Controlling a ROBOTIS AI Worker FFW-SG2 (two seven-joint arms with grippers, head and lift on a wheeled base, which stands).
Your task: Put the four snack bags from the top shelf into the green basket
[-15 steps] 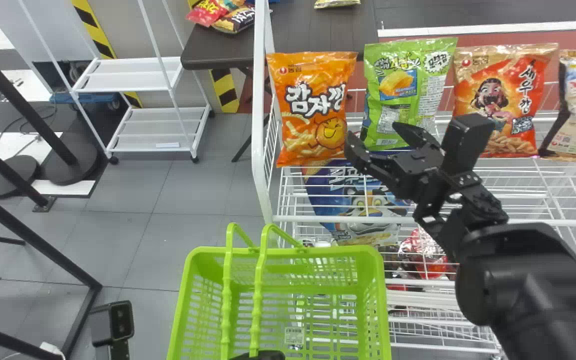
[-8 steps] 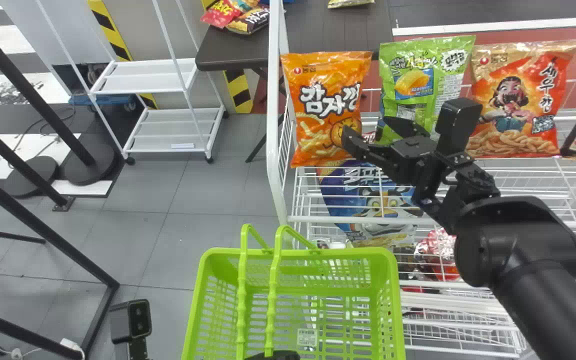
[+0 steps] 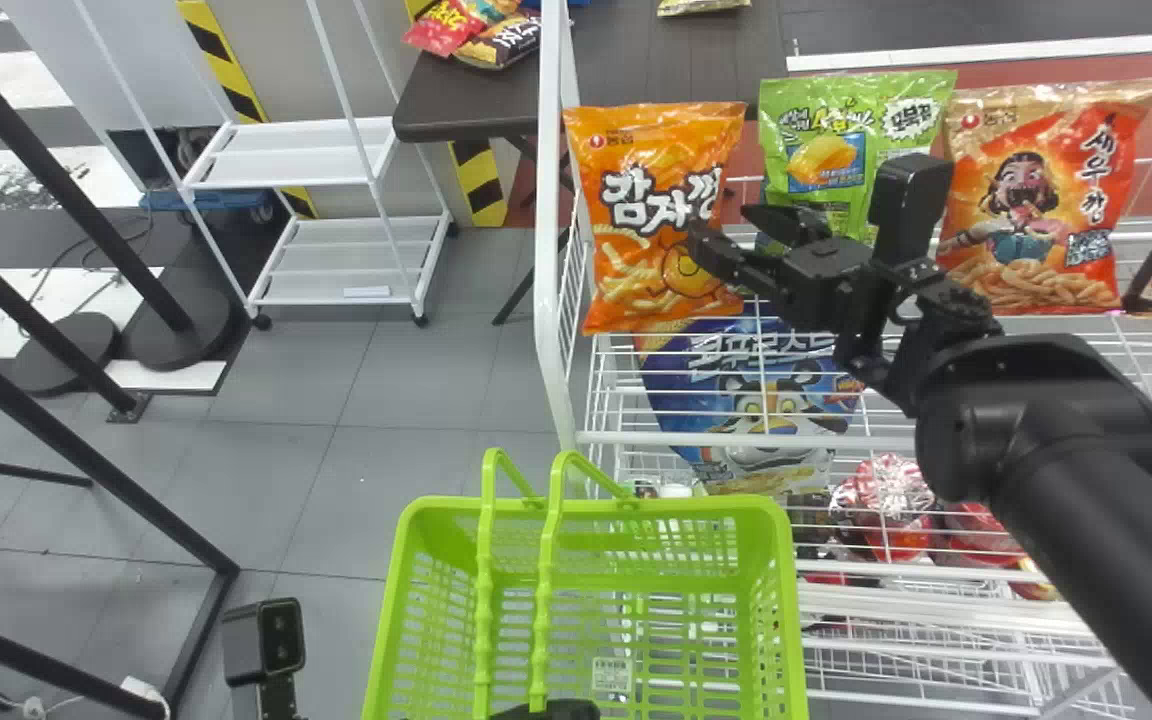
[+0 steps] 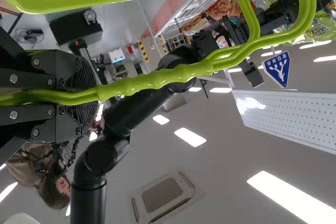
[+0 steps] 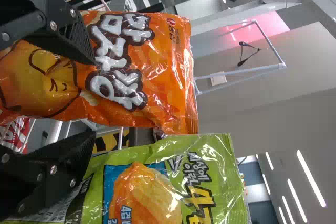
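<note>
The orange bag (image 3: 651, 290) stands on the top shelf (image 3: 601, 438); your right tool (image 3: 718, 224), spread and empty, faces it. You're likely lining up the first grasp: pinch it, then head for the green basket (image 3: 606, 506), handle (image 4: 157, 79) clasped in your left tool (image 4: 98, 95).

You've got a white wheeled rack (image 3: 291, 160) at left, dark table (image 3: 471, 95) near it holding small packets (image 3: 504, 42), black post (image 3: 66, 190) far left, blue tiger bag (image 3: 771, 402) low.
</note>
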